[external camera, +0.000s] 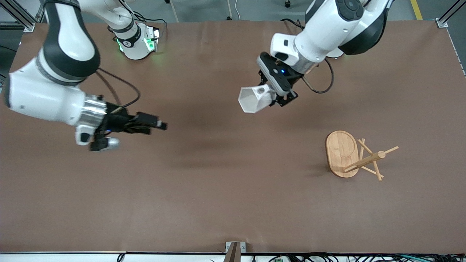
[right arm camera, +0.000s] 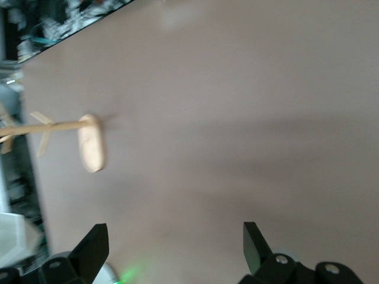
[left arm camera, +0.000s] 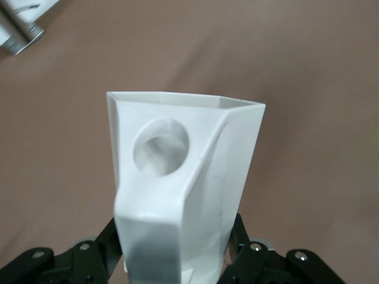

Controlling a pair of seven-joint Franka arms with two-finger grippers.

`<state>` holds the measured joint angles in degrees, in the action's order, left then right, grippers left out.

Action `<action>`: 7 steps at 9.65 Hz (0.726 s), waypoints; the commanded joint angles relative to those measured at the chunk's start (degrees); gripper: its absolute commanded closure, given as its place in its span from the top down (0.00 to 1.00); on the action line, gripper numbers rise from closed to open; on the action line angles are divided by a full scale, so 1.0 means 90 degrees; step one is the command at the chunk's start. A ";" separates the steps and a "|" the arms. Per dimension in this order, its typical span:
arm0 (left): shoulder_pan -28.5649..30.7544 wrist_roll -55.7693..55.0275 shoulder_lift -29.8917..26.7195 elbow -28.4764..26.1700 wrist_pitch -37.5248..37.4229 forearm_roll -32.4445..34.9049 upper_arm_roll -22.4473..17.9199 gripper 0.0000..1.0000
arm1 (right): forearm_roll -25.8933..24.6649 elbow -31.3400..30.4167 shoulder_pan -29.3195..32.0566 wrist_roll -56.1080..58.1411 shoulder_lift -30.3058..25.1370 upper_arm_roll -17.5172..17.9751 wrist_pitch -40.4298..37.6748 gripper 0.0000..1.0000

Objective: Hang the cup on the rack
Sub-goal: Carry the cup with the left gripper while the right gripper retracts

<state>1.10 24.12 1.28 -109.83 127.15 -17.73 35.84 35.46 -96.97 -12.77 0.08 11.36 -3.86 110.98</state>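
Note:
The white faceted cup [external camera: 253,99] hangs in the air over the middle of the table, its open rim pointing toward the right arm's end. My left gripper [external camera: 271,97] is shut on its bottom end. In the left wrist view the cup [left arm camera: 183,177] fills the middle, its handle with the round hole facing the camera, black fingers [left arm camera: 103,242] on both sides. The wooden rack [external camera: 364,160] stands on its oval base [external camera: 340,149] toward the left arm's end, pegs bare. My right gripper [external camera: 158,125] hovers open and empty over the right arm's end; its wrist view shows the rack [right arm camera: 89,139] far off.
The brown table [external camera: 218,189] holds nothing besides the rack. A small metal bracket [external camera: 235,249] sits at the table edge nearest the front camera. The right arm's base [external camera: 136,42] glows green at the robots' edge.

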 commanded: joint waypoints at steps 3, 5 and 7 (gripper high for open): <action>0.0667 -0.1184 0.0111 -0.0160 0.0003 0.0192 0.0051 0.01 | -0.2811 -0.0104 0.0832 -0.0135 -0.0694 0.0107 -0.0104 1.00; 0.0941 -0.1565 0.0131 -0.0180 -0.0007 0.0192 0.0041 0.01 | -0.3149 -0.0017 0.1367 -0.0048 -0.0803 0.0117 -0.0317 1.00; 0.1020 -0.2421 0.0131 -0.0180 -0.0132 0.0794 0.0041 0.01 | -0.3159 0.0711 0.1671 -0.0008 -0.0764 0.0117 -0.0785 1.00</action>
<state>10.02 6.96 2.06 -110.09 126.71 -14.07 35.75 8.13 -94.89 0.14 0.34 4.83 -3.93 107.10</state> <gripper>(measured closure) 0.278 0.000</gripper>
